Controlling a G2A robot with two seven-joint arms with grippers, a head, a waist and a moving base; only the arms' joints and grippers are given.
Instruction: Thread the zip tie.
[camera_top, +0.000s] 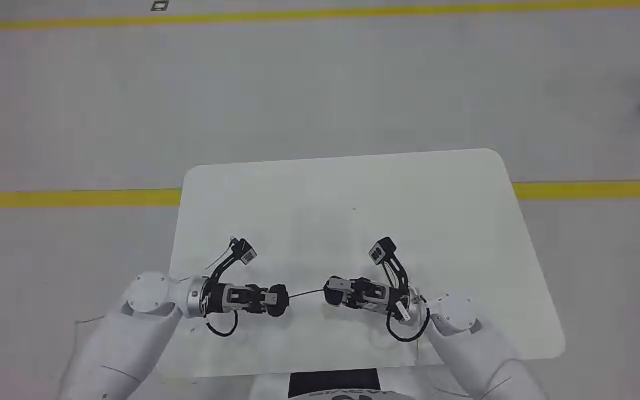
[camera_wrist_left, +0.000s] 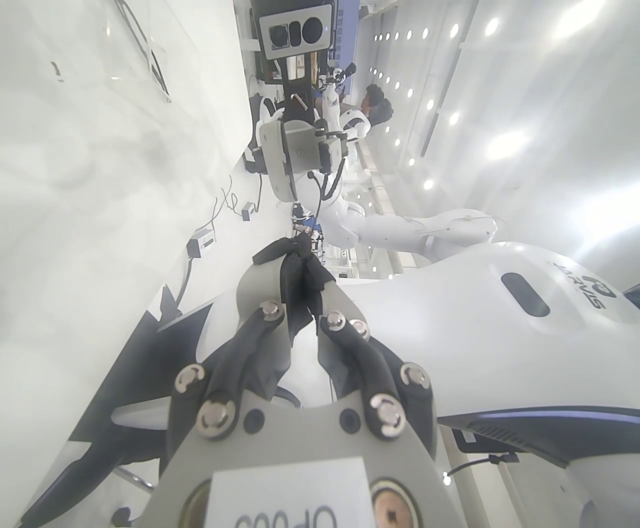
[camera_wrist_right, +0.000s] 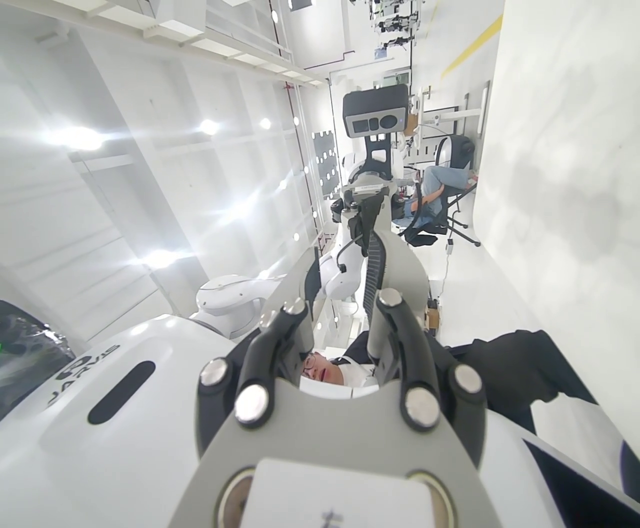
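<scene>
Nearest, my left gripper (camera_top: 286, 296) is pinched tight on one end of the zip tie (camera_top: 306, 292), a thin dark line level above the white table (camera_top: 450, 200). My right gripper (camera_top: 327, 292) faces it at the other end, jaws narrowly parted.

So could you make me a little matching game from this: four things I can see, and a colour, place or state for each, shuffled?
Things:
1. zip tie
2. table
3. floor stripe
4. left gripper

Descriptions:
a. yellow
b. shut, fingertips pressed together
c. white, with rounded corners
d. a thin dark line over the near half of the tabletop

Pairs: 1-d, 2-c, 3-a, 4-b.
</scene>
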